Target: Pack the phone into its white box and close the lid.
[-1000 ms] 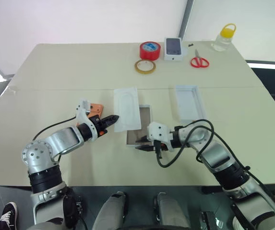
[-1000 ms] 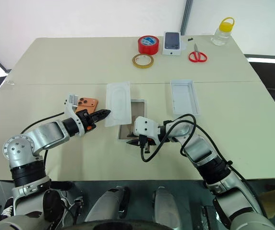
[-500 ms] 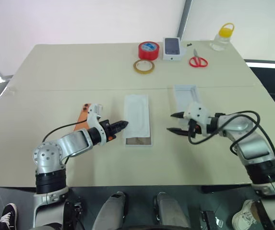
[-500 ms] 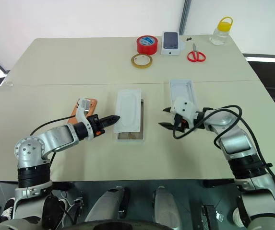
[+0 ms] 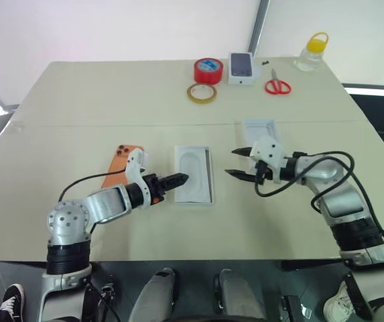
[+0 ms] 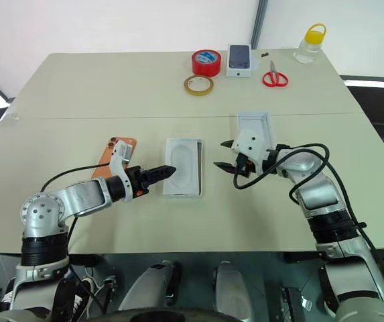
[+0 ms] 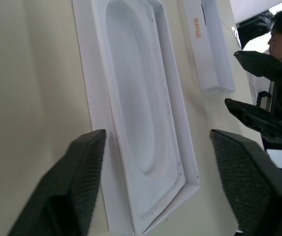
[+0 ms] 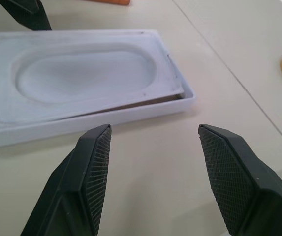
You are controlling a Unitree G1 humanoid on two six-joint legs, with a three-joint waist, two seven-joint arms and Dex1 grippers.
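Between the two spread, empty claws (image 5: 183, 178) (image 5: 238, 163), the shallow white cardboard box (image 5: 208, 176) held only a flat white card insert (image 5: 192, 170).

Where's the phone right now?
The phone lies flat on the table's left half in the head views, just left of the white box, beside the left arm.

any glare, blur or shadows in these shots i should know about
Left eye view: a bright overexposed patch at the left edge; soft, even light on the beige table, with faint shadows. Left wrist view: the black fingers are blurred up close, while the white card insert stays readable. Right wrist view: the shallow white cardboard box casts a thin shadow on the table.
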